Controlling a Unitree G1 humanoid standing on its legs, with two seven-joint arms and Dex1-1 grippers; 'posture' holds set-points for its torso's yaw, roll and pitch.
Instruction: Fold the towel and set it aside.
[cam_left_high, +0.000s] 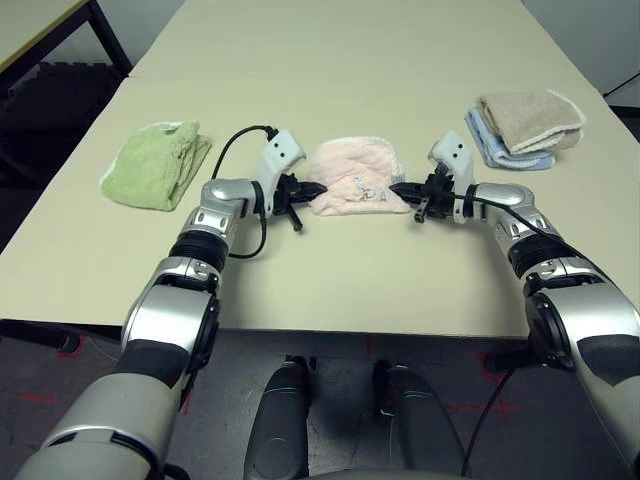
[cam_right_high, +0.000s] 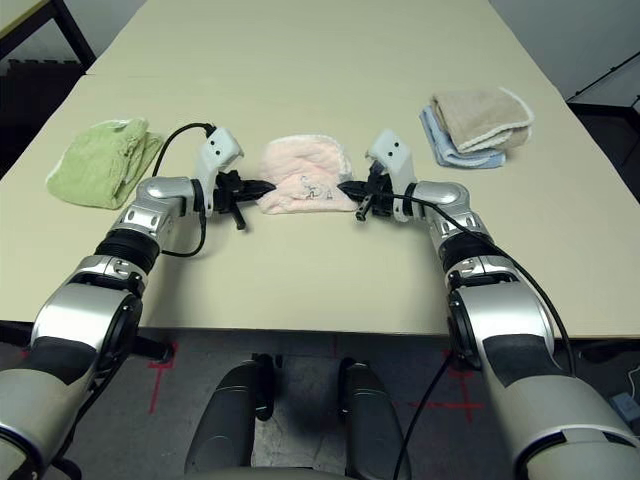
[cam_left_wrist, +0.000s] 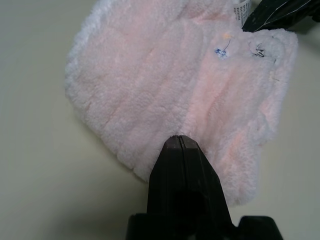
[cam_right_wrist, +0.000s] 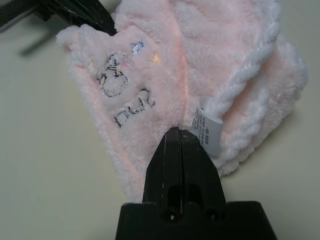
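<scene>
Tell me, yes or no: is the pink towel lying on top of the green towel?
No. The pink towel lies on the bare table, with the green towel well apart on its left.

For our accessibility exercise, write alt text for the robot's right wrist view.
The right gripper, its black fingers shut, pinches the near edge of a folded pale pink towel beside its white care label. Dark embroidery marks the towel, which lies on a beige table.
</scene>
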